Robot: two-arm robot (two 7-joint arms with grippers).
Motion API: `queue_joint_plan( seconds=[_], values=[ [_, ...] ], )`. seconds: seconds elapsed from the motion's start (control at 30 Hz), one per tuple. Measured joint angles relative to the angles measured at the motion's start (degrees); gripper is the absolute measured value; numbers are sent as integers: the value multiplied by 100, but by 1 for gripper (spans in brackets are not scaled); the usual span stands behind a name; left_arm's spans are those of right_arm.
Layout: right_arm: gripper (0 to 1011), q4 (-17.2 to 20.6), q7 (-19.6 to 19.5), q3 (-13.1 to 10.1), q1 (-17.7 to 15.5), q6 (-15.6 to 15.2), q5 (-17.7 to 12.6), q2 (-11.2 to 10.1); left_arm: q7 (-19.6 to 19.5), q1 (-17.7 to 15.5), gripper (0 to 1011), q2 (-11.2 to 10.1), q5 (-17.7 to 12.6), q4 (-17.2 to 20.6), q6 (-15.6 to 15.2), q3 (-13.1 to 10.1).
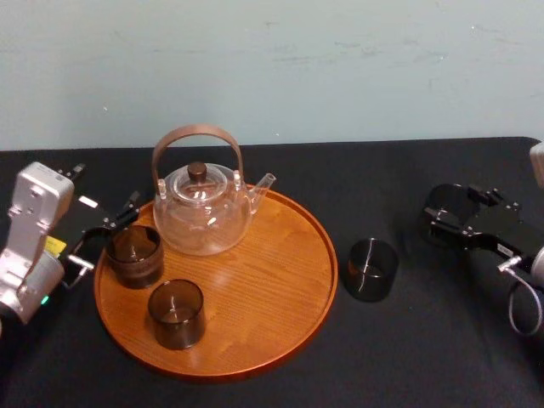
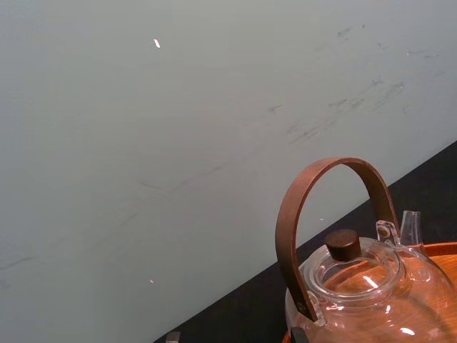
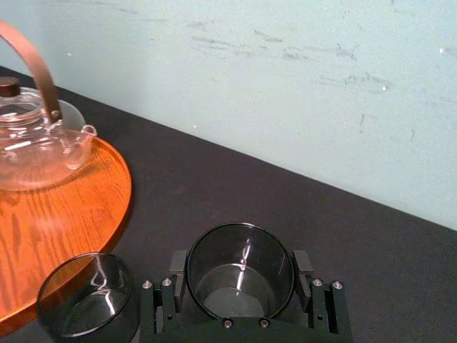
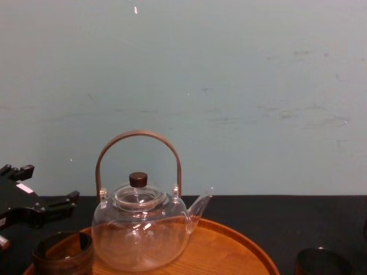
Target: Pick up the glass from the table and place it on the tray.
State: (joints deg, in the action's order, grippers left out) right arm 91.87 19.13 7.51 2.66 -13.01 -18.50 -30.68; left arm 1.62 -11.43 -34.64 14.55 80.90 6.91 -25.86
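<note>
Glass (image 3: 241, 275) clasped in right gripper (image 3: 240, 269), second glass (image 3: 86, 299) beside tray (image 3: 68, 214)

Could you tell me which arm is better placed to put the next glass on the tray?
The right. The right gripper is shut around a glass on the table, right of the tray. The left gripper, open, sits at the tray's left edge, far from that glass.

From my feed, the table (image 1: 408, 357) cloth is matt black. The tray (image 1: 280, 293): glossy wood, visible grain. The teapot (image 1: 204, 217): clear shiny glass, smooth brown handle (image 1: 197, 131). The glass (image 3: 240, 282) in my right gripper (image 3: 240, 266): smoky, glossy; gripper frame matt black.
</note>
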Motion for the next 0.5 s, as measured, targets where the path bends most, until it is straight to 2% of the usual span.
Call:
queue_joint_plan(
  seconds=[0.23, 0.5],
  values=[
    [903, 362, 183, -147, -389, 163, -49, -278, 0, 0, 1001, 0, 0, 0, 0, 0],
    [903, 669, 272, -291, -824, 258, -104, -500, 0, 0, 1001, 0, 0, 0, 0, 0]
  ],
)
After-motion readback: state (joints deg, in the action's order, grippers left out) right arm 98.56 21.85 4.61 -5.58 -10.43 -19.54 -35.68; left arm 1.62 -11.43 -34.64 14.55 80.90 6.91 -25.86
